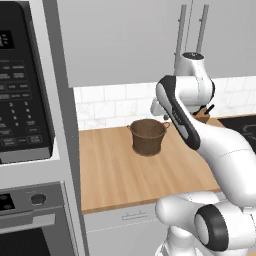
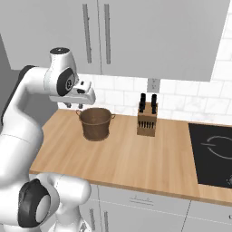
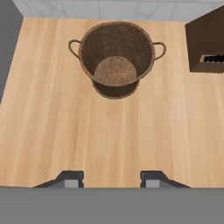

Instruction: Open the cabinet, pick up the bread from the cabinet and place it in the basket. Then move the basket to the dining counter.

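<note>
Glossy white rounded arm [image 1: 220, 150] segments meet at dark grey joints. Behind the gripper [image 3: 112, 178], whose 2 finger tips are small and dark, sits a white hand.

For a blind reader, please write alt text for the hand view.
Seen from above, an empty brown woven basket stands on a wooden worktop. The gripper hangs over bare wood, its fingers apart, holding nothing. A knife block is at one edge.

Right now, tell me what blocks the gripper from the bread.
The cabinet doors are both shut, so no bread is in sight; they stand between the gripper and anything inside. The gripper hangs open and empty above the worktop, near the empty basket.
</note>
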Robot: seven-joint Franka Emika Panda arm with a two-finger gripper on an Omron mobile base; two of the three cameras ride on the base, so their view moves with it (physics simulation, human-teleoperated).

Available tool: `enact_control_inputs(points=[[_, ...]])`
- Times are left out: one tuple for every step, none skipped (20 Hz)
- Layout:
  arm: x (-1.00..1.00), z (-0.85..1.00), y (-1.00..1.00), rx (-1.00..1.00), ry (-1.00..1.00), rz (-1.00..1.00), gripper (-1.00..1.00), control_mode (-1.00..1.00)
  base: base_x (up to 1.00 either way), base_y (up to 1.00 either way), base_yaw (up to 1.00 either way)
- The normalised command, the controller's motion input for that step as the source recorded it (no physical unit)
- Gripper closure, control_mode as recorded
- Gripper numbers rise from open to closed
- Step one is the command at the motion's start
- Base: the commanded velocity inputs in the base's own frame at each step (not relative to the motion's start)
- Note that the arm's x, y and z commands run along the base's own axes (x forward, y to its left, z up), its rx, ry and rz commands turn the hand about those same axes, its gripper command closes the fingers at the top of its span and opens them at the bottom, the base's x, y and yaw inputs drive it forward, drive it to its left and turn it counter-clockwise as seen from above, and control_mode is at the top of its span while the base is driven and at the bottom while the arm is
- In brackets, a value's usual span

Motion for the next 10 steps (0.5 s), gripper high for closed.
enact_control_inputs(points=[[0.00, -0.01, 0.00, 0.00, 0.00, 0.00, -1.00, -1.00, 0.00, 0.00, 0.00], [0.00, 0.00, -0.06, 0.01, 0.00, 0.00, -1.00, -1.00, 0.00, 0.00, 0.00], [-0.17, 0.00, 0.00, 0.00, -0.13, 0.00, -1.00, -1.00, 0.00, 0.00, 0.00], [-0.21, 0.10, 0.00, -0.03, -0.19, -0.01, -1.00, -1.00, 0.00, 0.00, 0.00], [-0.46, 0.14, -0.34, 0.00, -0.24, -0.05, -1.00, -1.00, 0.00, 0.00, 0.00], [-0.59, 0.21, -0.47, 0.04, -0.30, -0.02, -1.00, -1.00, 0.00, 0.00, 0.00], [-0.59, 0.41, -0.40, 0.00, -0.41, 0.00, -1.00, -1.00, 0.00, 0.00, 0.00], [-0.49, 0.35, -0.39, 0.01, -0.42, 0.00, -1.00, -1.00, 0.00, 0.00, 0.00], [-0.31, 0.36, -0.21, 0.00, -0.39, 0.00, -1.00, -1.00, 0.00, 0.00, 0.00], [-0.28, 0.39, -0.34, 0.00, -0.38, 0.00, -1.00, -1.00, 0.00, 0.00, 0.00]])
